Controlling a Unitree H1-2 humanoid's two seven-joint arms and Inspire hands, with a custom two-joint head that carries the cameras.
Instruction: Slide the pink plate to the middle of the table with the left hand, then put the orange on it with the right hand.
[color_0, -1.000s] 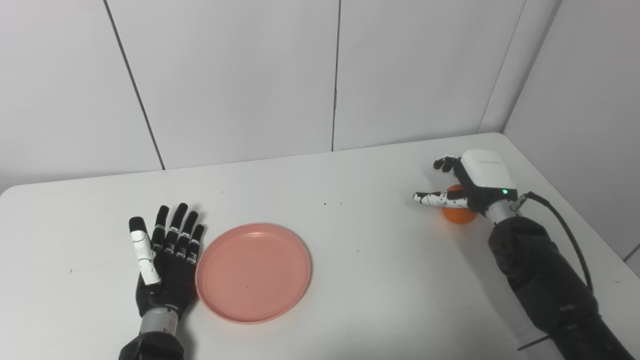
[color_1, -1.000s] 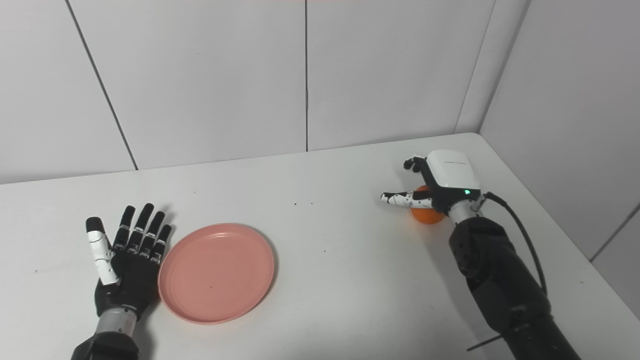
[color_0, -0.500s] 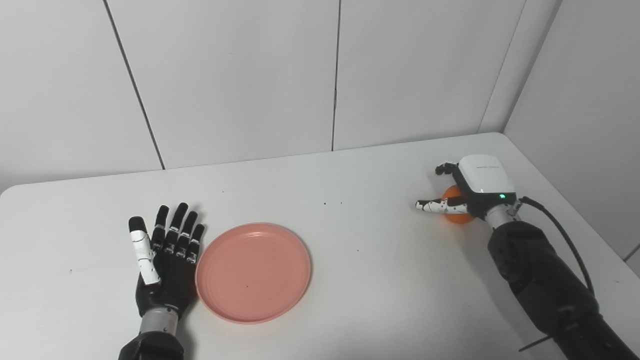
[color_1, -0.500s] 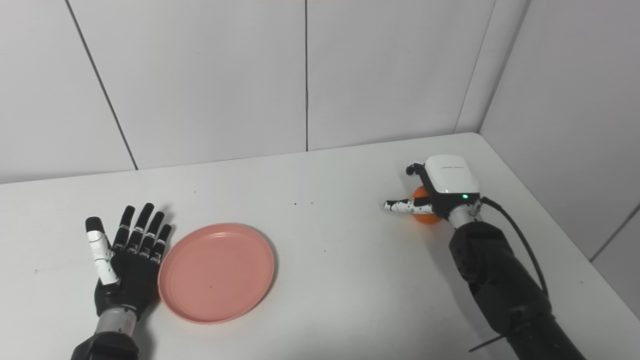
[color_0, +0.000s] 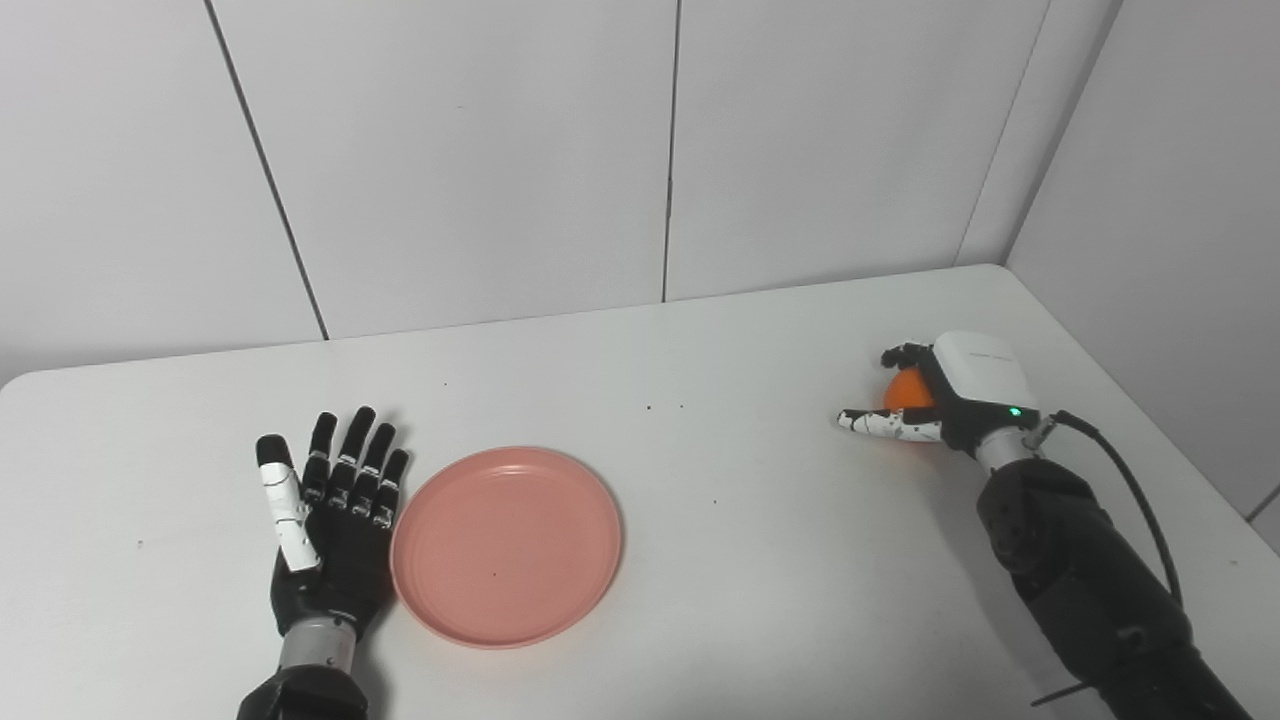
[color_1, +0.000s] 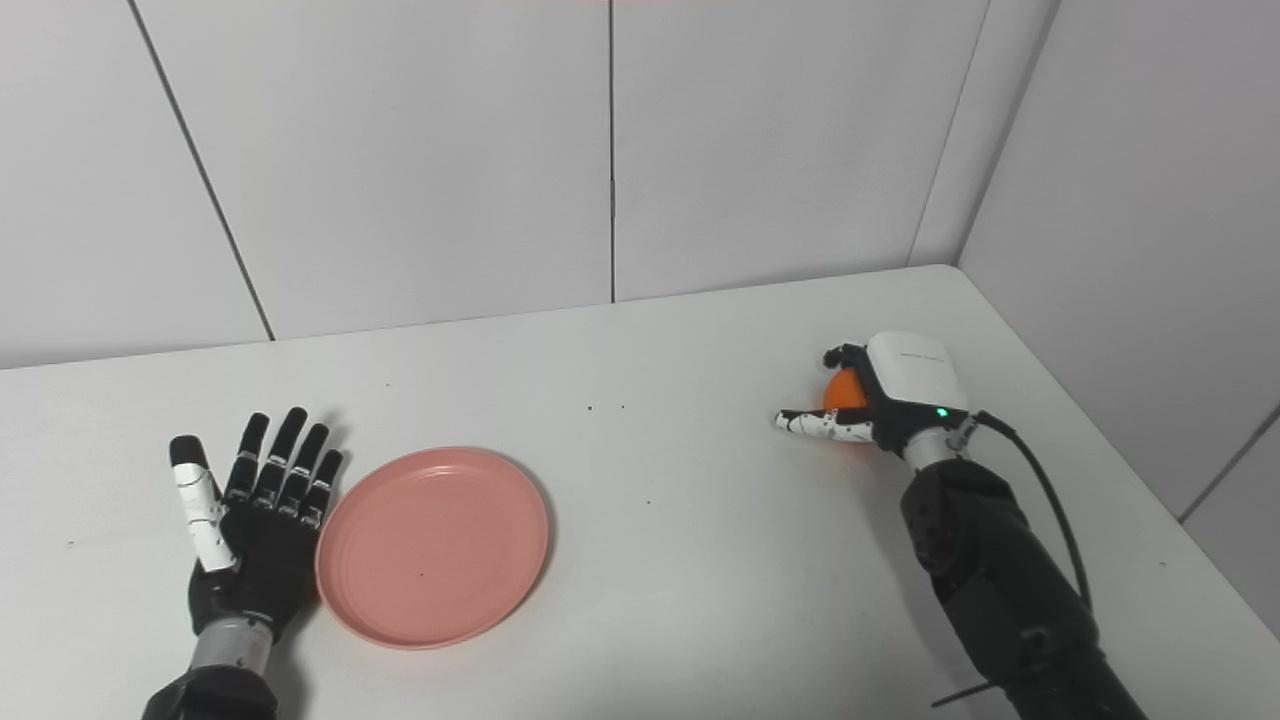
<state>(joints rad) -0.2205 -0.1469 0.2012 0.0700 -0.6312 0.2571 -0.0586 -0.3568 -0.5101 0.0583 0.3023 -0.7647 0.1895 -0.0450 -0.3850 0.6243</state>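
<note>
Pink plate (color_0: 506, 545) left of table centre, touching flat, spread, empty left hand (color_0: 335, 510); orange (color_0: 907, 390) far right, under right hand (color_0: 945, 395), closure unclear: risk, loose cupping lets orange roll off nearby edge.

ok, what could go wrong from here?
1. The right hand covers the orange, but whether the fingers are closed on it cannot be seen; a loose grasp could let the round fruit roll toward the nearby table edge.
2. The pink plate sits left of centre, so the carry across is long.
3. The left hand lies open against the plate's rim; any twitch could shift the target.
</note>
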